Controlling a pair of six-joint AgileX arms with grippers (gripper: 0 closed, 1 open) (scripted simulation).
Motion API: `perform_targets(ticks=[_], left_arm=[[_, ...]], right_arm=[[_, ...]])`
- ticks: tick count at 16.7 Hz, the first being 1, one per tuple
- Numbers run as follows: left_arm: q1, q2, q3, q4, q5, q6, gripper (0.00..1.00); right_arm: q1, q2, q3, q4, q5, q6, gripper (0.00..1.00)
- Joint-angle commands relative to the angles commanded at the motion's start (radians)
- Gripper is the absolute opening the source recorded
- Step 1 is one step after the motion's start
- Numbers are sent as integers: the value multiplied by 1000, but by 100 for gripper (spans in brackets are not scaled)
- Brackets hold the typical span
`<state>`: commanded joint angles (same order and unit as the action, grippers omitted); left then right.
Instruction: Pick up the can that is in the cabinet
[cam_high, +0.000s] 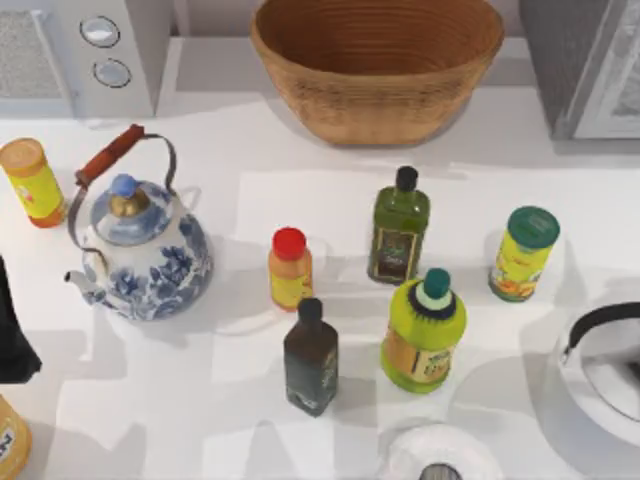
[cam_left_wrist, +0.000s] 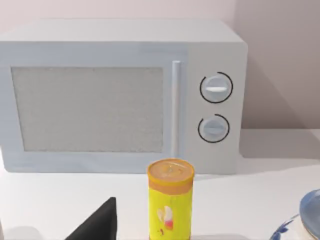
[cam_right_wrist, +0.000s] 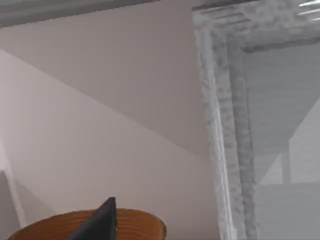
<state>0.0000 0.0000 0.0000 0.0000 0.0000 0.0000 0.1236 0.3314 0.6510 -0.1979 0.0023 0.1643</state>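
Observation:
The cabinet (cam_high: 575, 60), grey and speckled with a white-framed panel, stands at the table's back right corner. Its speckled frame (cam_right_wrist: 220, 125) rises close by in the right wrist view, with pale panels beside it. The can is hidden. A dark part of my right gripper (cam_right_wrist: 97, 222) points toward the wicker basket's rim (cam_right_wrist: 145, 220) and the cabinet. My left gripper (cam_high: 12, 340) sits at the table's left edge. Its dark tip (cam_left_wrist: 97, 225) faces a yellow tube with an orange lid (cam_left_wrist: 170, 200) and the microwave (cam_left_wrist: 120, 95).
The wicker basket (cam_high: 378, 60) sits at the back centre. A blue-and-white teapot (cam_high: 145, 245), several bottles (cam_high: 398, 225) and a green-lidded yellow tube (cam_high: 522, 253) crowd the middle. A white rounded object with a black band (cam_high: 605, 370) is at the right edge.

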Motion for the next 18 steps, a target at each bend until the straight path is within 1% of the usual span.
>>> perform_targets(ticks=[5, 8, 13, 18], left_arm=[[0, 0, 0, 0, 0, 0, 100], [0, 0, 0, 0, 0, 0, 100], [0, 0, 0, 0, 0, 0, 100], [0, 0, 0, 0, 0, 0, 100]], right_arm=[[59, 291, 476, -113, 32, 42, 100], [78, 471, 697, -162, 62, 31, 100], [82, 747, 936, -207, 124, -37, 100], [67, 947, 1069, -219, 179, -123, 100]])
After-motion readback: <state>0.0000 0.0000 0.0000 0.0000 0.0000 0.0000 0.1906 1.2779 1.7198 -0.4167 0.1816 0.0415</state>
